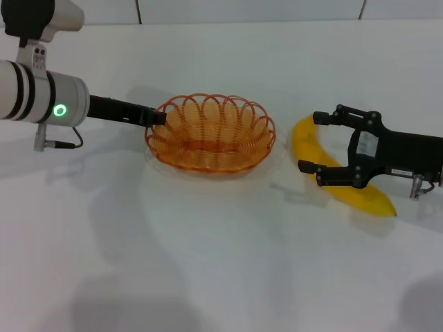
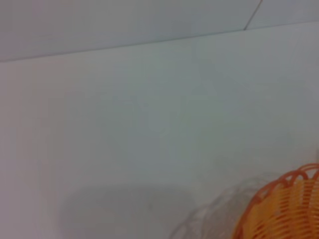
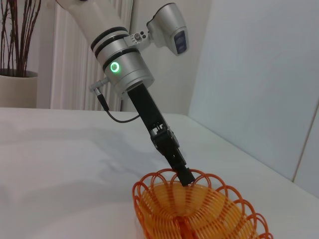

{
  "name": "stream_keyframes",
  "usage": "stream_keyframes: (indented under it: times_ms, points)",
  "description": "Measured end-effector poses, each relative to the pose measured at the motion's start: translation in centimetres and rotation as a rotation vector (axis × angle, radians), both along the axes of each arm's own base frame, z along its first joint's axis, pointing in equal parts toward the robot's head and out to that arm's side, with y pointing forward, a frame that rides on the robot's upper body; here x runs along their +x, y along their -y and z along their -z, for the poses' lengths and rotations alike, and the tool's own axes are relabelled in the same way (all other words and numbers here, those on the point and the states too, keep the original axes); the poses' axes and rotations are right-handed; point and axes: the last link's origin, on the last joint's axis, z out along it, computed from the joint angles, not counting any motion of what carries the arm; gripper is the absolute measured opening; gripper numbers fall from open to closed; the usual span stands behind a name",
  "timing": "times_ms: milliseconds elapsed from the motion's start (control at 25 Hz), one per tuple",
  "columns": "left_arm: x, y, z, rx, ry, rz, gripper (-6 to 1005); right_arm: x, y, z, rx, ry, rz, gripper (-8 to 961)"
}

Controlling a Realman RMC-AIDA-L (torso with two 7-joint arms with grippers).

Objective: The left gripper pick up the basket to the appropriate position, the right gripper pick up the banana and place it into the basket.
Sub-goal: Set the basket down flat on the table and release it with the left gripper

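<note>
One orange wire basket (image 1: 210,135) w/ left end effector (image 1: 156,117) pinching its rim; one yellow plastic banana (image 1: 339,169) below spread right end effector (image 1: 320,142) fingers, white surface (image 1: 221,263).

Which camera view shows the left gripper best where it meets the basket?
The right wrist view: there the left gripper is seen from the side, its tip at the looped rim of the basket. The head view shows it too, but narrow and from above. The left wrist view shows only part of the basket, no fingers.

A white counter (image 1: 221,263) is stretching across the scene, while a potted plant (image 3: 17,74) with bare twigs is standing beside a white radiator (image 3: 70,74).
</note>
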Motion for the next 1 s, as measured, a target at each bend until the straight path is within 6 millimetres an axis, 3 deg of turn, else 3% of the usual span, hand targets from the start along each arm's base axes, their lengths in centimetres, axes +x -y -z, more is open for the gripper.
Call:
stream_keyframes:
  times_ms: [480,680,800,1000]
  points:
    - [0.2,0.2,0.2,-0.008,0.025,-0.002,160,0.0,0.0,0.0,-0.002,-0.002,0.001,880]
    - [0.2,0.1,-0.1,-0.001,0.027,0.016,346,0.2,0.2,-0.2,0.007,-0.007,0.010,879]
    - [0.6,0.7,-1.9,0.010,0.082,0.105,471,0.5,0.3,-0.5,0.025,-0.018,0.021,879]
    - [-1.9,4.4,-5.4,0.067,0.201,0.191,657,0.5,0.4,-0.8,0.035,-0.030,0.018,879]
